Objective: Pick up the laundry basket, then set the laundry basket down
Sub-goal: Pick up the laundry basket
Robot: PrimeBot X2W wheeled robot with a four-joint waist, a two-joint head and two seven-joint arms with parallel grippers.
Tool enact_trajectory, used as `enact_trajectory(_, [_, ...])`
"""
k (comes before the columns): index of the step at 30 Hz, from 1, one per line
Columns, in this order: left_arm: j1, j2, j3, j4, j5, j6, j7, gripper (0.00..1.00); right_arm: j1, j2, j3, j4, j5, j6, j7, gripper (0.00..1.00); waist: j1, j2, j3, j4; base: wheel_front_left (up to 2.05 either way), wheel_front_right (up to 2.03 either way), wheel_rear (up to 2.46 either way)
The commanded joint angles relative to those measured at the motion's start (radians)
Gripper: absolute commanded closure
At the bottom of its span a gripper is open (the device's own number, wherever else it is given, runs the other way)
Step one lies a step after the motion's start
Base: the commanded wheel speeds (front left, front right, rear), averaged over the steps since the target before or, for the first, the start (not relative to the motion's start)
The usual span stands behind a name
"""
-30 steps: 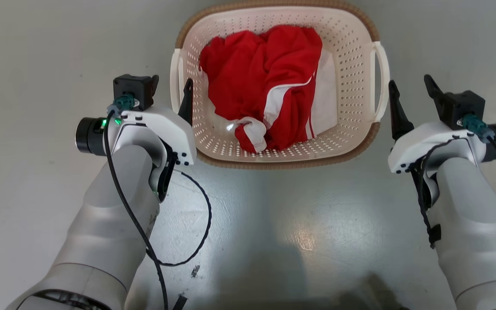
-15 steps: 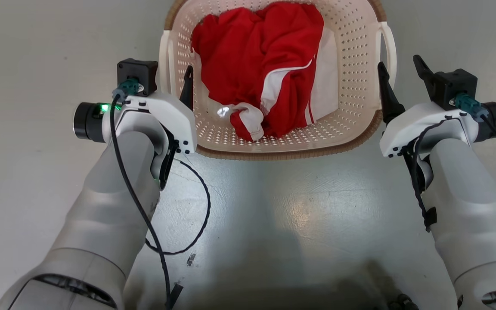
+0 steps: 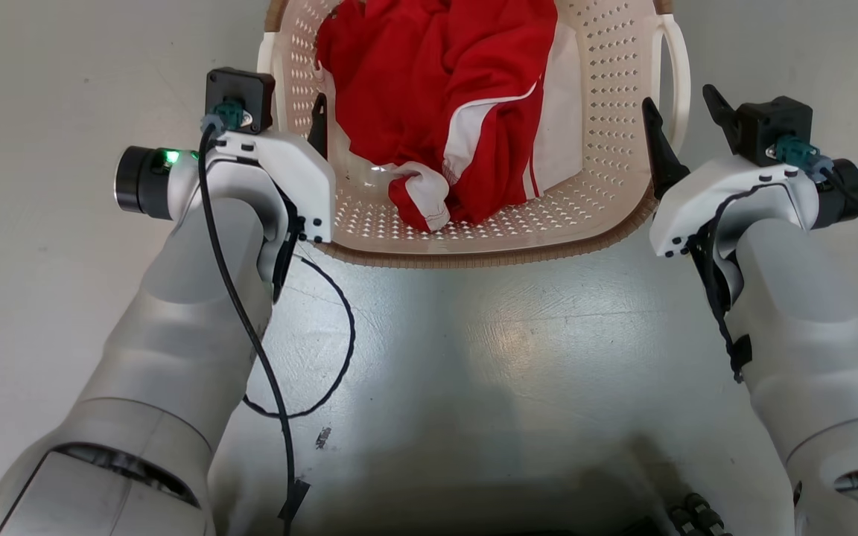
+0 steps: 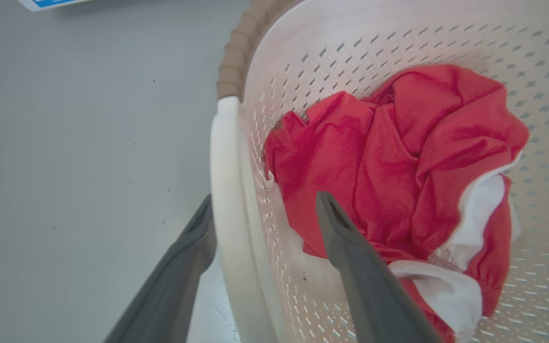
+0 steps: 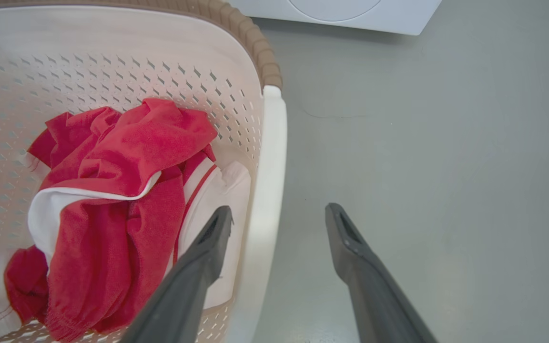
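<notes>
1. The laundry basket (image 3: 608,89) sat on the grey floor (image 3: 474,357) straight ahead of the robot, between its two outstretched arms. Its far end ran off the top of the head view.
2. A crumpled red and white garment (image 3: 444,89) lay heaped inside the basket, over the perforated bottom.
3. The left gripper (image 3: 287,112) was at the basket's left side with its fingers spread wide apart and clamped on nothing.
4. In the left wrist view that gripper (image 4: 264,202) straddled the white left handle (image 4: 224,190). One dark finger was outside, over the floor. The other was inside the basket, above the red cloth (image 4: 389,166).
5. The outer finger stood just beside the handle's edge; I could not tell whether it touched.
6. The right gripper (image 3: 677,98) was at the opposite side, its fingers likewise held apart and gripping nothing.
7. In the right wrist view it (image 5: 279,210) sat astride the white right handle (image 5: 269,190). The inner finger was over the garment (image 5: 122,190), and the outer one was over bare floor, clear of the handle.
8. The brown woven-look rim (image 5: 260,52) curved away past that handle towards a white appliance (image 5: 350,14) at the top edge of that view.
9. A loose black cable (image 3: 325,372) hung in a loop from the left arm, above the floor in front of the basket's near rim.
</notes>
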Motion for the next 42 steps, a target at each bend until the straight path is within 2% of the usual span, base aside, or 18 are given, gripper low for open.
enact_trajectory(1, [-0.007,0.022,0.008,0.0,-0.009,0.012,0.004,0.0,0.012,0.012,0.015,0.003,0.009,0.006,-0.014,0.0,-0.0001,0.0,0.002,0.0,0.0,0.0,0.0])
enact_trajectory(18, [-0.062,0.022,-0.051,0.041,-0.032,0.005,0.06,0.0,-0.09,0.012,0.031,0.147,0.028,0.006,-0.014,0.0,-0.0001,0.0,0.024,0.011,0.0,0.0,0.0])
enact_trajectory(42, [-0.075,0.022,-0.126,0.033,-0.095,0.026,0.06,0.0,-0.108,0.012,0.085,0.153,0.086,0.006,-0.014,0.0,-0.0001,0.0,0.046,0.02,0.0,0.0,0.0])
